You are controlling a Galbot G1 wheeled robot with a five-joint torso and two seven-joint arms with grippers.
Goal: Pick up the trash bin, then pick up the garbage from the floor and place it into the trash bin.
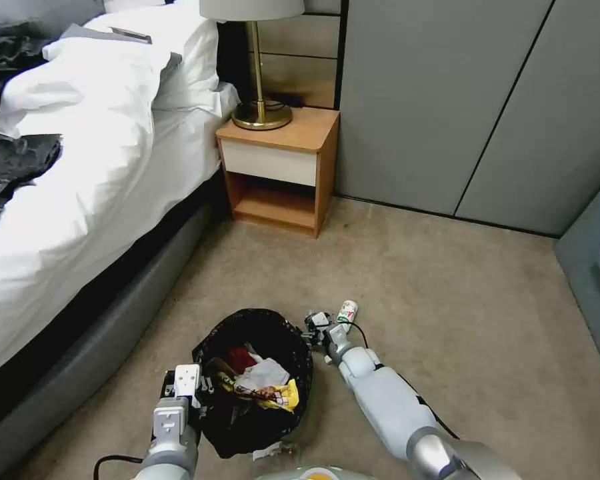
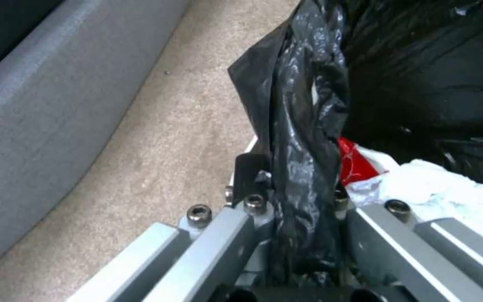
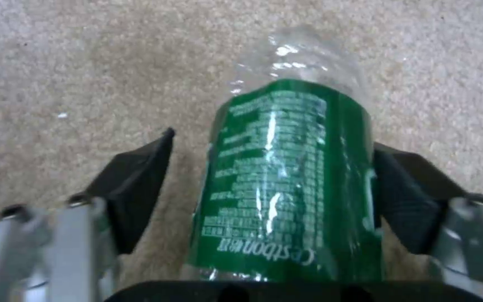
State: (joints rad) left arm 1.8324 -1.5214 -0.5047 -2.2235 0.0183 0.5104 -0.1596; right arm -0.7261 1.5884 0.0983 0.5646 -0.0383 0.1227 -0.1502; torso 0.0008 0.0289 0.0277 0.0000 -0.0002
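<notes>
Beige carpet beside the bed [image 1: 80,200] carries the trash bin [image 1: 257,380], its bag rim pinched by the left end effector [image 2: 297,201]. Just right of it, a green-labelled bottle [image 3: 286,180] lies between the right end effector's [image 3: 272,188] spread fingers [image 3: 135,184], seemingly touching 1.

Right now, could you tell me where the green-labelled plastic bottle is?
The bottle lies on the carpet just right of the trash bin, between the open fingers of the right gripper.
</notes>
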